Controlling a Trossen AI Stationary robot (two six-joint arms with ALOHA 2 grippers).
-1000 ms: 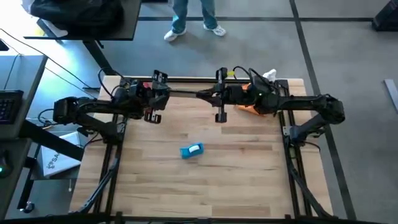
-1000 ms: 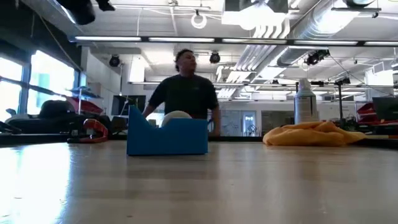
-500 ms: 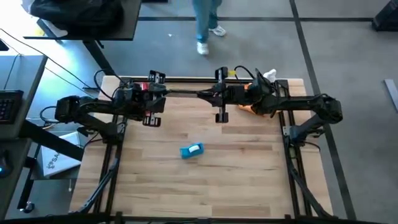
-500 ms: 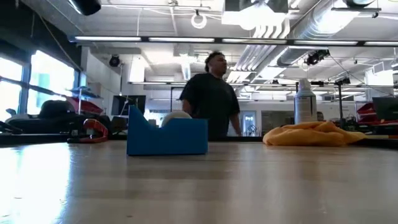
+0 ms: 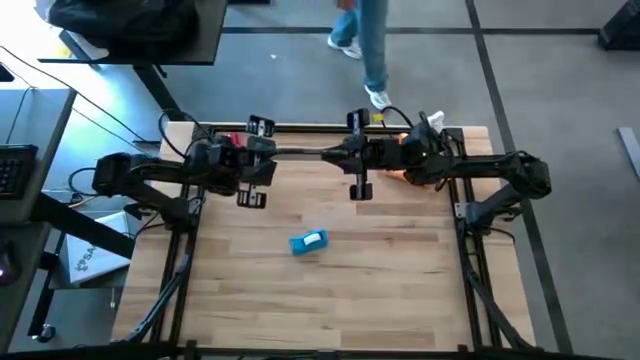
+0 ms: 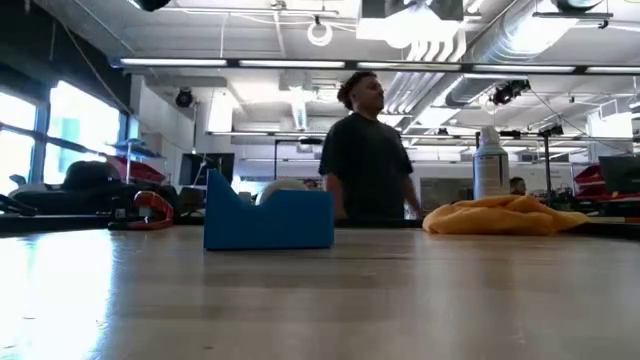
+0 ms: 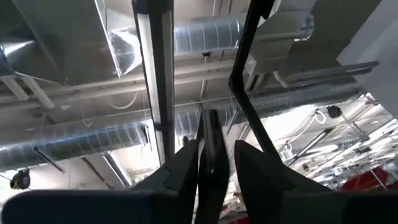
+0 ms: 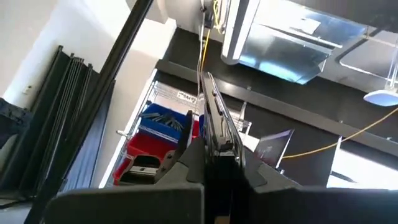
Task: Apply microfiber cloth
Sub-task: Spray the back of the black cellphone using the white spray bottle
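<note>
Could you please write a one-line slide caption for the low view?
Orange microfiber cloth lies untouched on the table, right of a blue block; a person stands behind.

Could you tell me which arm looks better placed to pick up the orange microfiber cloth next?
Probably the right. The microfiber cloth lies at the table's far right, directly under the right arm, whose right gripper hangs just beside it. The left gripper hovers over the far left side, farther away.

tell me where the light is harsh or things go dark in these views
Low view: bright ceiling lamps behind leave the person a dark silhouette, while the microfiber cloth stays well lit. High view: glare washes out the top-left corner. Left wrist view: bright patches glare beside the ceiling ducts.
</note>
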